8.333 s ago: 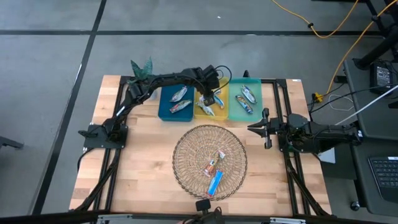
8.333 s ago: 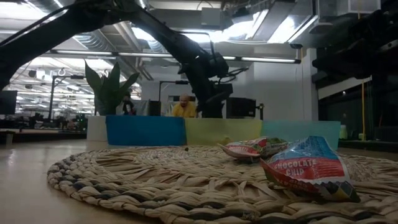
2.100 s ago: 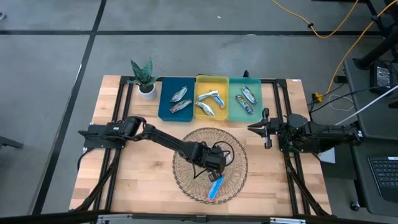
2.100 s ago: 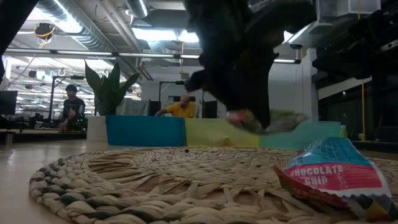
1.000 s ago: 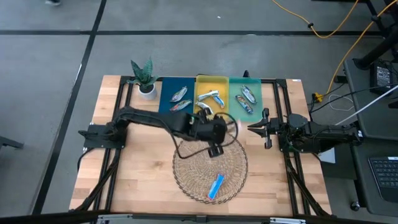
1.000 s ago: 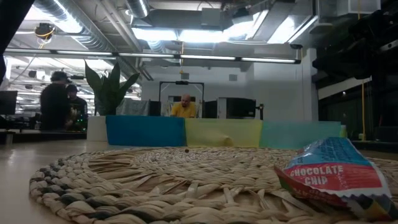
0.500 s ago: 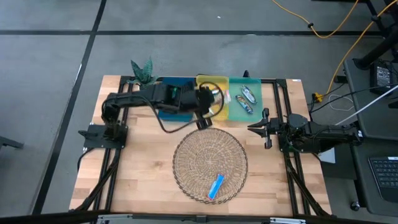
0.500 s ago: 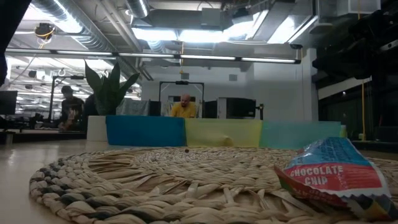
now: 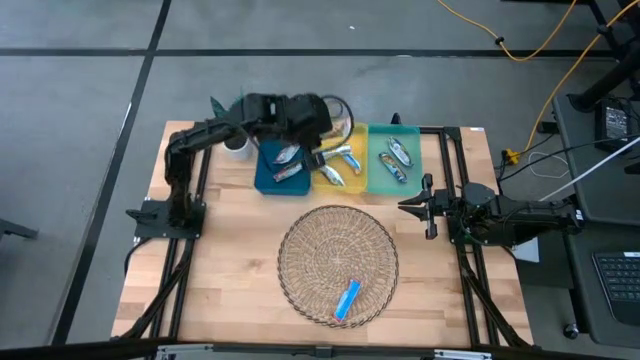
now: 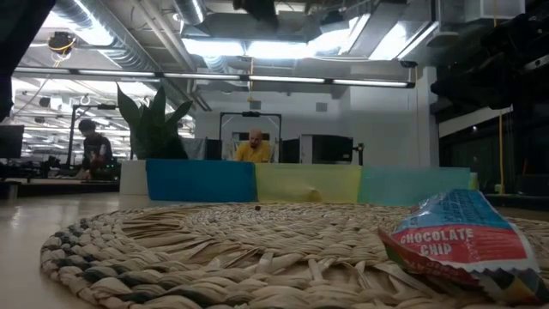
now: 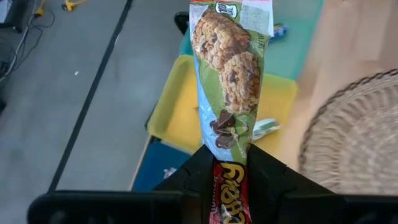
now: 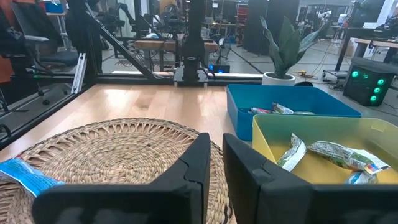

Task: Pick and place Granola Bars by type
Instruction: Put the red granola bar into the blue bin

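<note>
Two left fingers (image 11: 227, 180) clamped on a green granola bar (image 11: 229, 68) above the yellow tray (image 11: 177, 109), right fingers (image 12: 211, 163) slightly open, empty.

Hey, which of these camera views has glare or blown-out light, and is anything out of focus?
Low view: the ceiling lights wash out white; the basket weave nearest the lens is soft, while the blue bar wrapper's print reads clearly. Left wrist view: the held bar is sharp, with the left gripper fingers at the frame edge dark. High view: even light, no strong glare. Right wrist view: the tabletop shows a pale sheen.
</note>
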You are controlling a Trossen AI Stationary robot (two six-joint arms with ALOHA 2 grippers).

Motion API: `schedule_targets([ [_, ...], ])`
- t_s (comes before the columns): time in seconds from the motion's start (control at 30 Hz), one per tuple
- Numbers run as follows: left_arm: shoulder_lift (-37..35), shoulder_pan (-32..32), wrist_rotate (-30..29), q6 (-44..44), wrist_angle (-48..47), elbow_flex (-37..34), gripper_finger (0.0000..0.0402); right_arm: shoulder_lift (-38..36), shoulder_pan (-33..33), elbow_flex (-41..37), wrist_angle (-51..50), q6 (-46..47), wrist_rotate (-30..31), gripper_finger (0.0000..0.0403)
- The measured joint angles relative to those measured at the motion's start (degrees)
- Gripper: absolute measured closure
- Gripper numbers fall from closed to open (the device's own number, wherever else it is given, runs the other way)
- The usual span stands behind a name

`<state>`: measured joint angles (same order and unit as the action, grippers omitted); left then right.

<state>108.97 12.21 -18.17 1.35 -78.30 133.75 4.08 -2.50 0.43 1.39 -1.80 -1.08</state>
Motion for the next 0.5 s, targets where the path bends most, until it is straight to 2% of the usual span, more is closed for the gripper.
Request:
schedule_targets([
  [0.23,-0.11,10.81,5.82,6.61,0.04,0.01,0.0342,-0.02,0.00,0.00,-0.02,-0.02,-0.01,0.0354],
  [0.5,-0.17,22.28,10.69,10.21,0.92,-3.07,0.0373,-0.02,-0.02,0.00,0.00,0.00,0.00,0.0354],
])
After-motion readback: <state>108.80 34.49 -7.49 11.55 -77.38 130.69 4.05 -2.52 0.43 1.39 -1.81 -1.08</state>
